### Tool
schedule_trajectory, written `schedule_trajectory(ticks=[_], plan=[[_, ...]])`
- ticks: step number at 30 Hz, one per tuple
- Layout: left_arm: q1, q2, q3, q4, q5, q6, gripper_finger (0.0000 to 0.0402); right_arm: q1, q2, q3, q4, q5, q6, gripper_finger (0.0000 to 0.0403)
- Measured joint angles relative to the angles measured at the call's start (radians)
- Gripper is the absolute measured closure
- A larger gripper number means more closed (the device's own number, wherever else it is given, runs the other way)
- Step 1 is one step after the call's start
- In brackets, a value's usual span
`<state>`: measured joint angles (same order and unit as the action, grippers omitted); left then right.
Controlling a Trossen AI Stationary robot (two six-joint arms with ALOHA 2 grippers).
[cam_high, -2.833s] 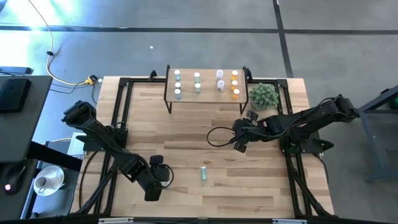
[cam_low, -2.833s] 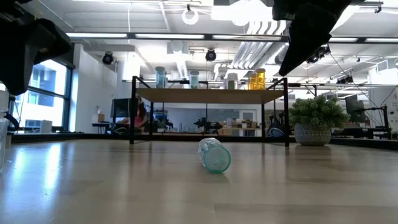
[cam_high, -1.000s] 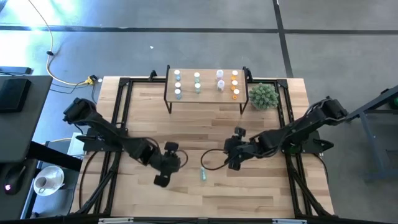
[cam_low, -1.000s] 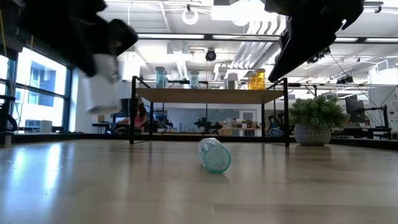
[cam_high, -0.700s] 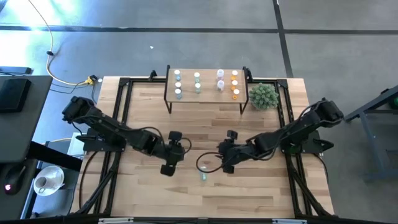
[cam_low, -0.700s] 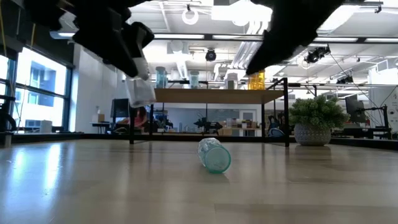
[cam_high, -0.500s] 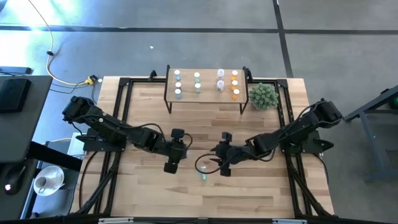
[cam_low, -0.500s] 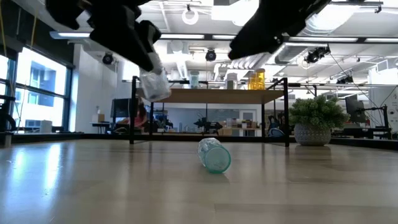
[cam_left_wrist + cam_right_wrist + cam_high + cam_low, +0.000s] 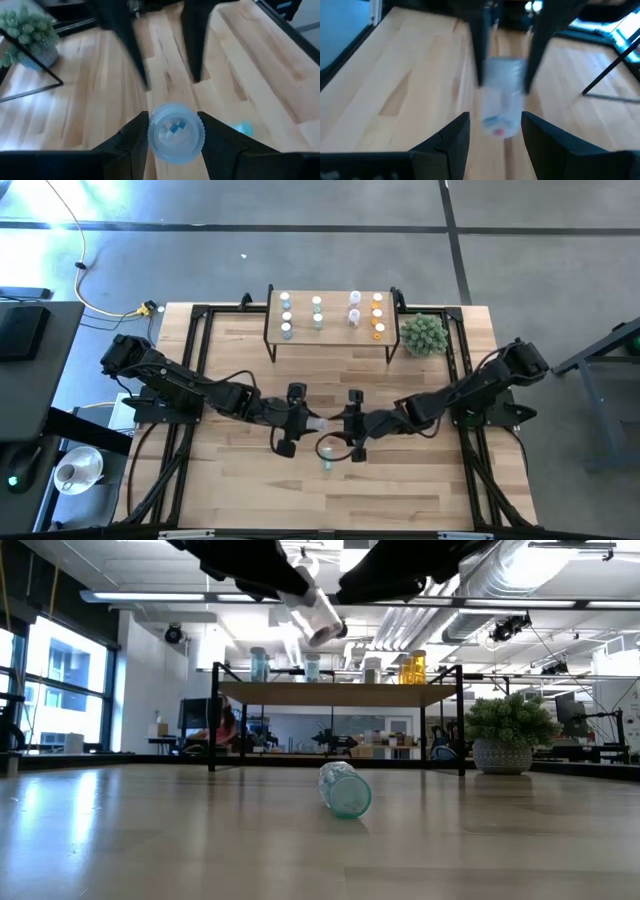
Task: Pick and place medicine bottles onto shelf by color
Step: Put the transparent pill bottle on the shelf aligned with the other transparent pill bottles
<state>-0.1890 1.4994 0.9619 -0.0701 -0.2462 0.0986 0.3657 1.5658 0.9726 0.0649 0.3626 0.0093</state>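
Above the table's middle, in front of the shelf (image 9: 331, 319): a hand-over of a clear bottle (image 9: 176, 133) between the two arms.

The left gripper (image 9: 300, 423) came in from the shelf's left side and was clamped on the clear bottle, fingers (image 9: 131, 141) pressing its sides, the round end facing that arm's own camera. The right gripper (image 9: 344, 426) faced it from the shelf's right side, its fingers (image 9: 455, 135) spread apart with nothing between them, lined up on the bottle's far end. A green bottle (image 9: 327, 463) lay on its side on the table (image 9: 420, 480) just below the pair. The clear bottle looked light, rigid and smooth, so likely to slip or twist; a grip across the middle of its body seemed safest.
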Motion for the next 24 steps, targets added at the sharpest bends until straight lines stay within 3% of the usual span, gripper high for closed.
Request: schedule_trajectory(ticks=[6, 11, 19, 24], plan=[[0.000, 0.000, 0.000, 0.011, 0.000, 0.007, 0.0260, -0.058, 0.000, 0.000, 0.043, -0.002, -0.046, 0.0235], [-0.001, 0.000, 0.000, 0.010, -0.004, 0.010, 0.0261, -0.093, 0.000, 0.000, 0.048, -0.111, -0.028, 0.0218], [-0.001, 0.000, 0.000, 0.011, -0.006, 0.009, 0.0262, -0.091, 0.000, 0.000, 0.043, -0.124, -0.009, 0.0206], [0.000, 0.000, 0.000, 0.018, -0.016, 0.007, 0.0260, -0.090, 0.000, 0.000, 0.036, -0.199, -0.009, 0.0206]])
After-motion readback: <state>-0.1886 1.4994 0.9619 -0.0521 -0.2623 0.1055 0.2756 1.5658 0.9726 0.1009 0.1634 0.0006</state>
